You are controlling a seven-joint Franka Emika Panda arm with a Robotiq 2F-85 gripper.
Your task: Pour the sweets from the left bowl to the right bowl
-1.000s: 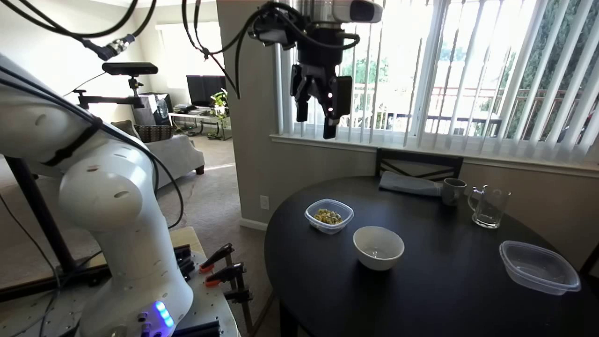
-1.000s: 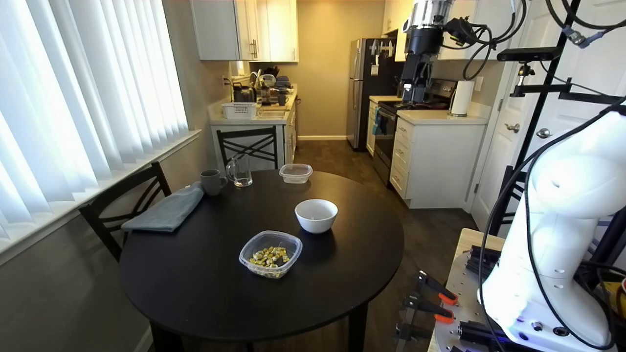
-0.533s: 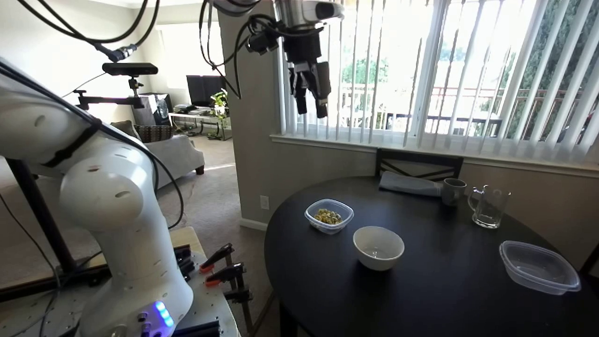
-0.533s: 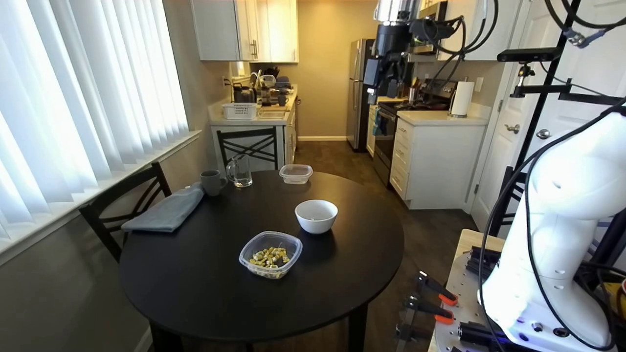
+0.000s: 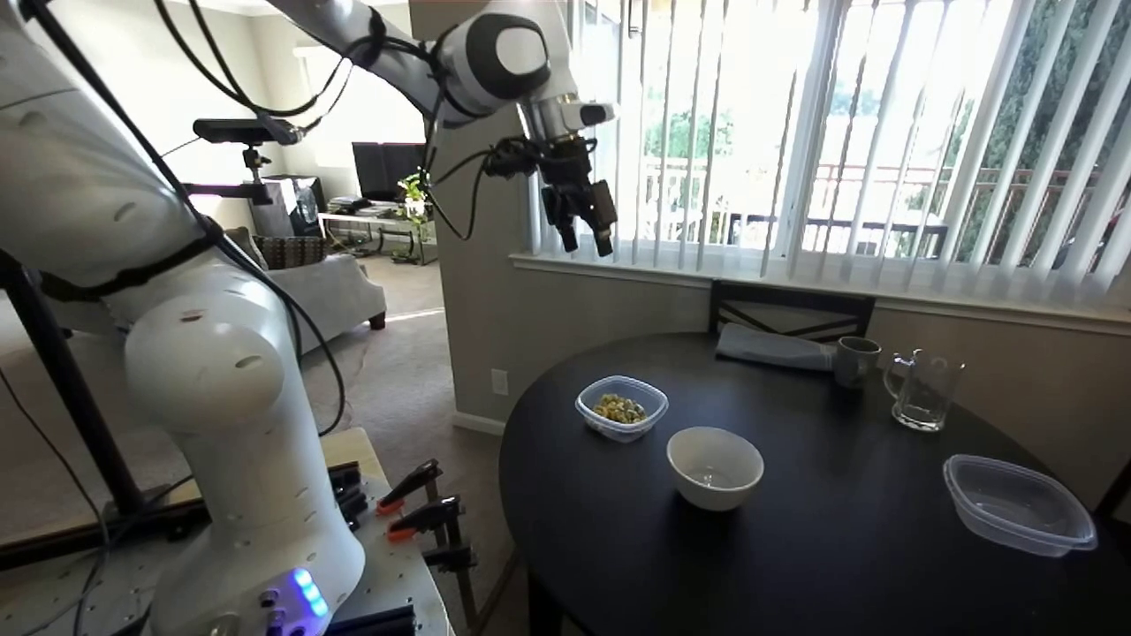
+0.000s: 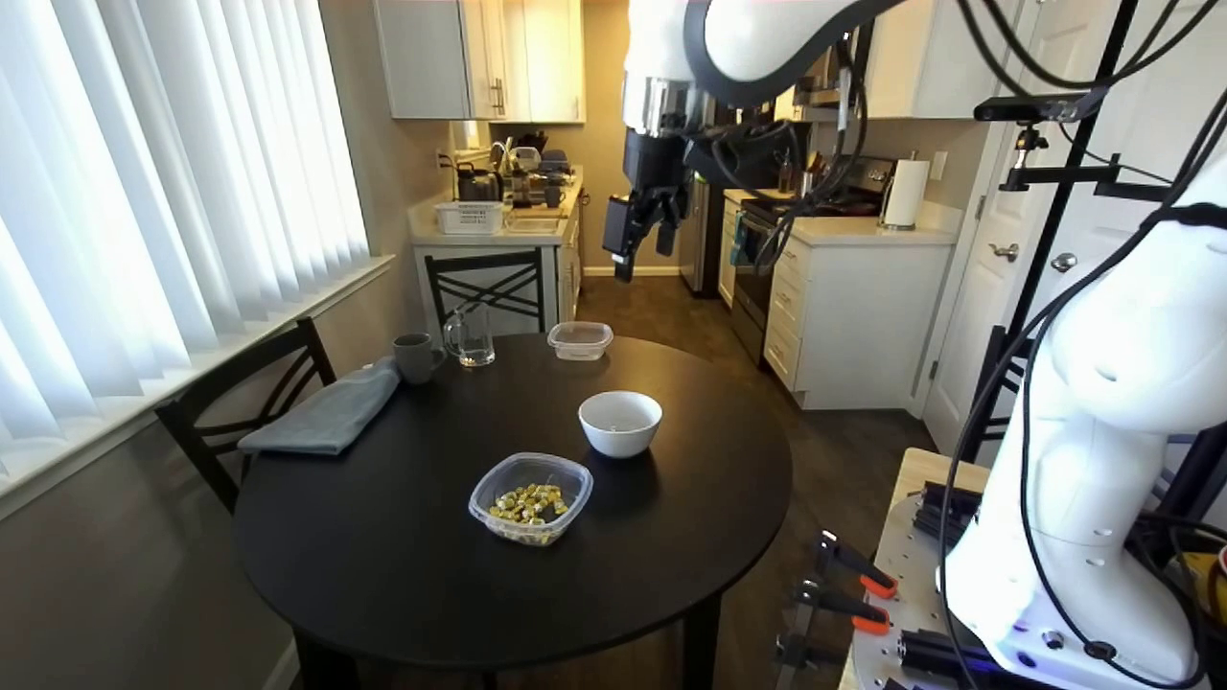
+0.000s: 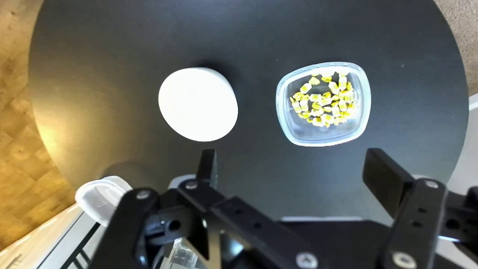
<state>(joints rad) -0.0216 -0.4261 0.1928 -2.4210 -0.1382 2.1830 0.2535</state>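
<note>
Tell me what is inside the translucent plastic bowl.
The translucent bowl holds a small heap of yellowish sweets, with some of its bottom showing bare around them in the wrist view. Whatever lies beneath the heap cannot be seen.

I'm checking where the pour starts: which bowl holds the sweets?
The small translucent bowl: yellowish sweets show inside it, none in the opaque white bowl or the wider clear container.

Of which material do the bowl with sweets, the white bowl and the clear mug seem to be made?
Bowl with sweets: probably thin, glossy plastic; its walls are translucent. White bowl: maybe glazed ceramic; opaque, with bright reflections inside. Clear mug: likely smooth glass; transparent, with glints, though plastic is possible.
</note>
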